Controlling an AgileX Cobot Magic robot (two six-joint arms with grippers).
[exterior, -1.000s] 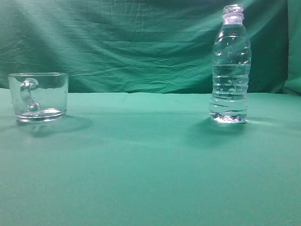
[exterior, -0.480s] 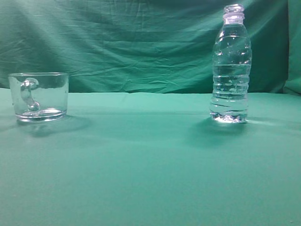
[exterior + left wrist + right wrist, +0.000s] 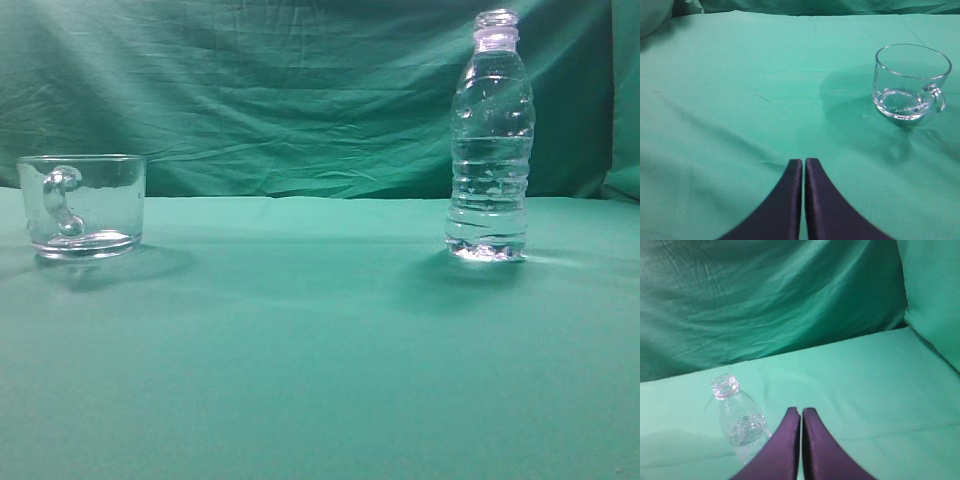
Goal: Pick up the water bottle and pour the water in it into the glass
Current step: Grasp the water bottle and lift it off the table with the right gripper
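Note:
The water bottle (image 3: 489, 140) stands upright and uncapped on the right of the green table, with clear water (image 3: 487, 205) in it. It also shows in the right wrist view (image 3: 740, 422), left of and beyond my right gripper (image 3: 801, 410), which is shut and empty. The glass (image 3: 82, 205) stands at the far left with its handle facing the camera. It also shows in the left wrist view (image 3: 909, 82), far right of and beyond my left gripper (image 3: 803, 161), which is shut and empty. Neither gripper shows in the exterior view.
A green cloth covers the table (image 3: 320, 350) and hangs as a backdrop (image 3: 280, 90). A green cushion-like fold (image 3: 935, 300) stands at the right edge of the right wrist view.

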